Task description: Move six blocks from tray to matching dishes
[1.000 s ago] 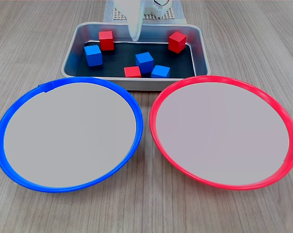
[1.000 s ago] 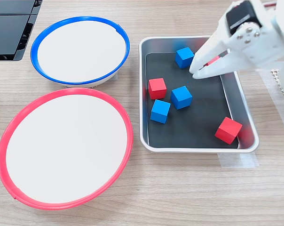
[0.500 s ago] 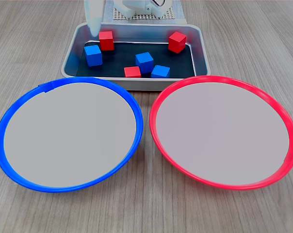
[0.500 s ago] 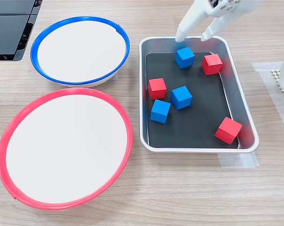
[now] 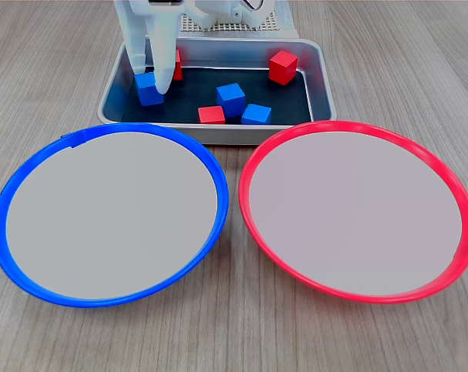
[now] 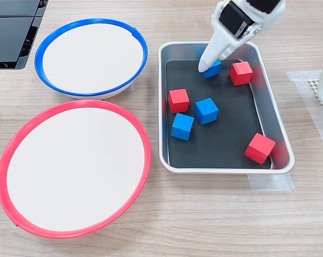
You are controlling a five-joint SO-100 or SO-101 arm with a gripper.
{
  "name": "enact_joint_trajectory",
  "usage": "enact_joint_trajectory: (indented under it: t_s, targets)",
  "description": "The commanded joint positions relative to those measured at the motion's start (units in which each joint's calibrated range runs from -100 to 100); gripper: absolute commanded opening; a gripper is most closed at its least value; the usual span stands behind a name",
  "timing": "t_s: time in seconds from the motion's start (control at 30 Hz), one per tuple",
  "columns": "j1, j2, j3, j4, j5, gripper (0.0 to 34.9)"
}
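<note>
In the first exterior view, the white plastic gripper [image 5: 149,87] reaches down into the rectangular silver metal tray with a dark floor [image 5: 318,74], at the tray's end on the first exterior view's left. Its two fingers are spread apart and stand on either side of a small bright blue cube [image 5: 147,87], one finger at each flank; whether they press on it I cannot tell. Just behind the gripper a small red cube [image 5: 177,65] shows partly past the finger. To the first exterior view's right of the gripper lie a second blue cube [image 5: 231,99], a third blue cube [image 5: 256,114] and a flat-lying red cube [image 5: 211,115], and farther right a red cube near the tray's far corner [image 5: 283,67]. In front of the gripper, on the pale wood-grain surface [image 5: 389,54], sit the large round blue-rimmed dish [image 5: 32,167] and the large round red-rimmed dish [image 5: 443,178], both holding no cubes.

In the second exterior view, the gripper [image 6: 207,66] comes in from above and its tip covers most of the straddled blue cube [image 6: 213,69] at the tray's [image 6: 172,166] upper end. The red cube [image 6: 241,73] lies just to the second exterior view's right of the gripper. Below the gripper are a red cube [image 6: 178,100], two blue cubes [image 6: 206,110] [image 6: 182,126], and, well apart, the last red cube [image 6: 259,148]. Both dishes, blue-rimmed [image 6: 44,48] and red-rimmed [image 6: 6,160], lie to the second exterior view's left.
</note>
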Motion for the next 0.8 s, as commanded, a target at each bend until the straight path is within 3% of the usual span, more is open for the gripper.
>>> enact_joint_trajectory:
  t_s: [0.0,0.03,0.07,0.13,0.23,0.37,0.43,0.57,0.7,0.73,0.77]
  targets:
    - [0.48,1.05,1.34,-4.28,1.9,10.2]
    - [0.2,1.22,1.62,-5.11,2.0,3.1]
    - [-0.18,1.39,1.8,-5.77,2.0,0.3]
    - [-1.68,1.74,0.16,-5.36,0.88,0.1]
    - [-6.29,2.93,-10.03,1.74,-3.76,0.1]
    - [-12.51,13.25,-37.44,13.88,-14.6,0.1]
    - [-13.54,18.71,-46.54,16.1,-17.88,0.1]
    - [-14.48,33.29,-62.65,16.68,-23.15,0.1]
    - [-14.29,43.61,-70.21,12.8,-24.96,0.2]
    - [-14.29,44.72,-70.48,11.57,-24.81,1.1]
    - [-14.29,45.74,-70.03,9.83,-24.32,7.9]
